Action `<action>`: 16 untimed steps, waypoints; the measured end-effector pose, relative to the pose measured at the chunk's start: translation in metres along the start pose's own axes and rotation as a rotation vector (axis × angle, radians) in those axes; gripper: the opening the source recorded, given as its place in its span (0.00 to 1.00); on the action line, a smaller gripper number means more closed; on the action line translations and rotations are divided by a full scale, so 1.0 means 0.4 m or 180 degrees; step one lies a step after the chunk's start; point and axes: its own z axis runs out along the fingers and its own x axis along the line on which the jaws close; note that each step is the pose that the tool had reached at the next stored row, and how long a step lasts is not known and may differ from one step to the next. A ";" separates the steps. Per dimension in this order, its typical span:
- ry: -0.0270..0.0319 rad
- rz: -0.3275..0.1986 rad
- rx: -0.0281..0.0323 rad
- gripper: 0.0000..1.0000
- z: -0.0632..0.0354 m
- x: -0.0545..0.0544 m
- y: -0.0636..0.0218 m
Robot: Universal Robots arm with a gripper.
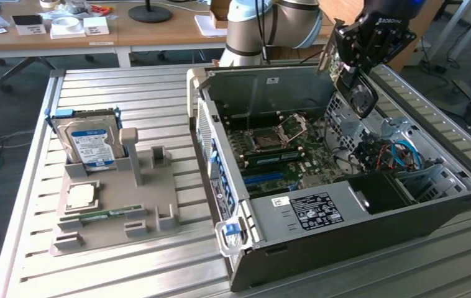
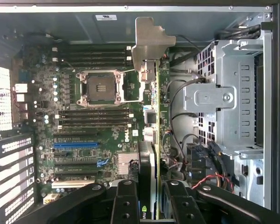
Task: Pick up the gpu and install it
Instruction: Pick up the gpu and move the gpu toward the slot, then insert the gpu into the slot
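Gripper [image 2: 151, 201] clamps gpu [image 2: 148, 161] (edge-on) above open computer case [image 1: 343, 233].

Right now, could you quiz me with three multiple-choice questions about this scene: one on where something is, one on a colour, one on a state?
1. Where is the gpu? A on the floor; B above the open computer case; C in a person's hand.
2. What colour is the hard drive label? A red; B yellow; C blue.
3. The gripper is: A shut on the gpu; B open, empty; C holding a screwdriver.
Answers: B, it hangs over the case; C, the label shows blue; A, fingers press both card faces.
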 end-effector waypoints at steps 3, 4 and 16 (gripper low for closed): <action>0.0000 0.0000 0.0000 0.27 0.007 0.000 0.000; 0.0000 0.0000 0.0000 0.27 0.009 0.000 0.000; 0.0000 0.0000 0.0000 0.27 0.017 -0.017 0.000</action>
